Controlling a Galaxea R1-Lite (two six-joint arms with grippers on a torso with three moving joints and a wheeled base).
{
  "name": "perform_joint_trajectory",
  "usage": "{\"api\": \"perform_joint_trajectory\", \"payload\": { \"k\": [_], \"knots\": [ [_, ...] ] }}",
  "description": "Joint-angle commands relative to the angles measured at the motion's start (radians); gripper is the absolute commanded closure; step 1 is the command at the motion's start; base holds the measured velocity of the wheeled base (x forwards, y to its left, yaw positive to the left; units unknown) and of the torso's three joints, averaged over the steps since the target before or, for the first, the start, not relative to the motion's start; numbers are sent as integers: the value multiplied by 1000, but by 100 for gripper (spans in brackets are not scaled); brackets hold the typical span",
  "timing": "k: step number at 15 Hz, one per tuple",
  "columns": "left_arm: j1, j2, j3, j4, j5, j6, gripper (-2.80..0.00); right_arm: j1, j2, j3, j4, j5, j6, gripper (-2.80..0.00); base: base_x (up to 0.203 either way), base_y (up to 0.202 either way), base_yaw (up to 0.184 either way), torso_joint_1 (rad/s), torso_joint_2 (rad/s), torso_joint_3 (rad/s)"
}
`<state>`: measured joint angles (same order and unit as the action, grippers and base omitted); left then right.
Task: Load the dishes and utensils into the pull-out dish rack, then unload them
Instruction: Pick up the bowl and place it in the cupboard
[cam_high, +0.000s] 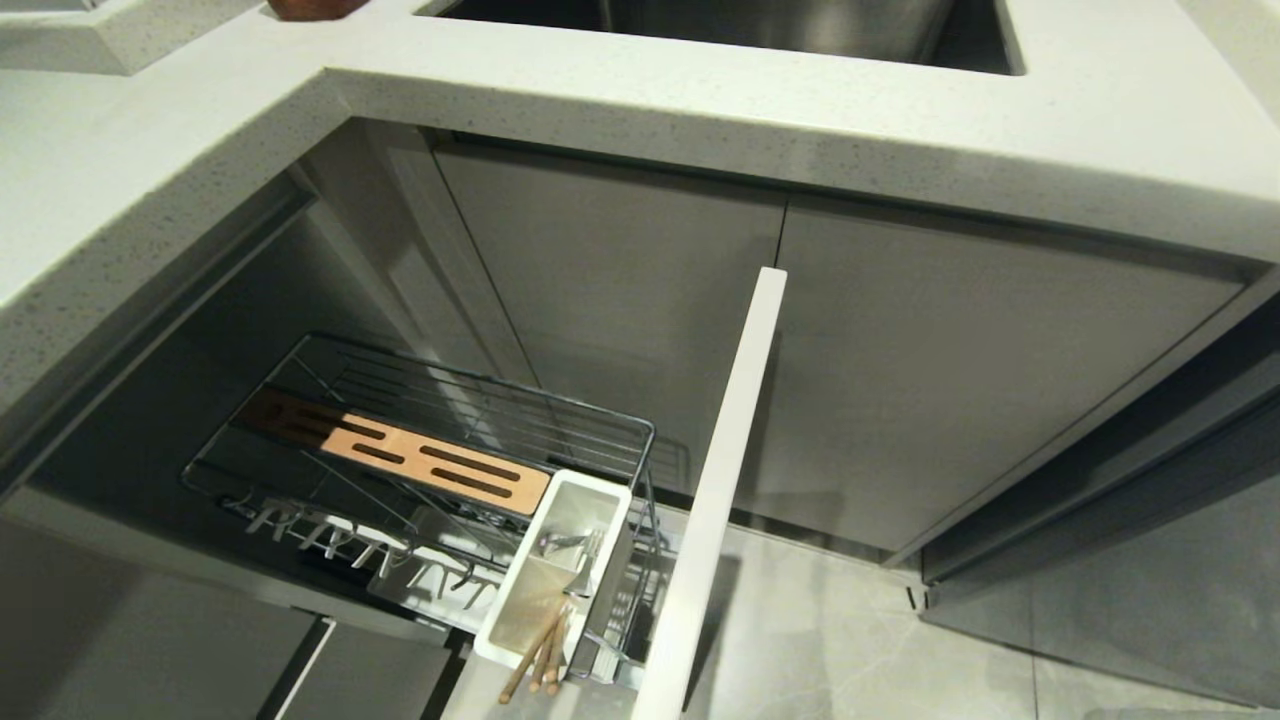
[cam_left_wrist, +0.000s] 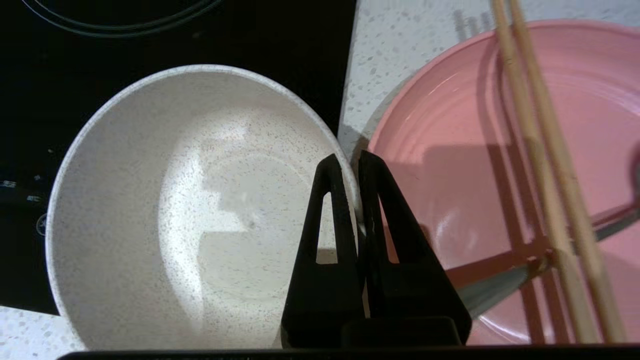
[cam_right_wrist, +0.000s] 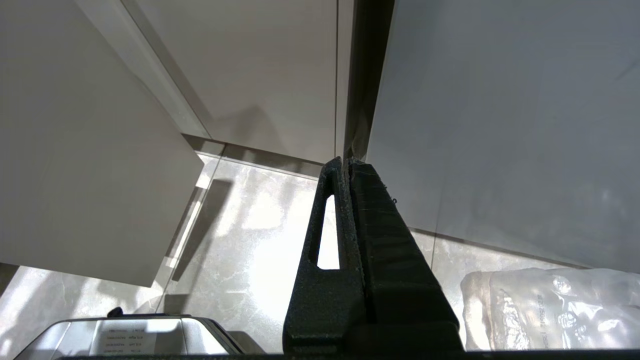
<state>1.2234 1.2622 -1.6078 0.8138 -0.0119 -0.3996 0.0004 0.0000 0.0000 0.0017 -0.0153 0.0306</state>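
Observation:
The speckled cream-white bowl (cam_left_wrist: 175, 210) shows in the left wrist view, lying partly over a black cooktop (cam_left_wrist: 150, 35). My left gripper (cam_left_wrist: 356, 165) is shut on the bowl's rim, one finger inside and one outside. Right beside it sits the pink plate (cam_left_wrist: 450, 150), with wooden chopsticks (cam_left_wrist: 540, 150) and a metal spoon handle (cam_left_wrist: 495, 287) lying across it. In the head view the pull-out dish rack (cam_high: 480, 385) stands open, with its wooden strip (cam_high: 430, 460) and white caddy (cam_high: 590, 490). Wooden sticks (cam_high: 540, 655) lean out of the caddy. My right gripper (cam_right_wrist: 346, 167) is shut and empty, low over the floor.
The rack's pale front panel (cam_high: 720, 480) juts out from the cabinets. The speckled countertop (cam_high: 700, 100) overhangs the rack, with the steel sink (cam_high: 760, 25) behind. A clear plastic bag (cam_right_wrist: 550, 310) lies on the tiled floor near my right gripper.

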Motion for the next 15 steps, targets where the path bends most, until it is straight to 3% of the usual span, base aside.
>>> {"api": "perform_joint_trajectory", "payload": {
  "k": [1, 4, 7, 12, 15],
  "knots": [
    [0, -25, -21, 3, 1, -1, 0, 1, 0, 3, 0, 0, 0, 0, 0, 0, 0, 0, 0, 0],
    [-23, -72, -74, 4, -4, 0, 0, 1, 0, 3, 0, 0, 1, 0, 0, 0, 0, 0, 0, 0],
    [-169, -114, -103, 4, -11, -10, 0, 1, 0, 2, 0, 0, 0, 0, 0, 0, 0, 0, 0, 0],
    [-649, -166, -166, -6, -12, -154, 0, 1, 0, 3, 0, 0, 0, 0, 0, 0, 0, 0, 0, 0],
    [-921, -185, -186, -72, -13, -266, 0, 1, 0, 3, 0, 0, 0, 0, 0, 0, 0, 0, 0, 0]
  ]
}}
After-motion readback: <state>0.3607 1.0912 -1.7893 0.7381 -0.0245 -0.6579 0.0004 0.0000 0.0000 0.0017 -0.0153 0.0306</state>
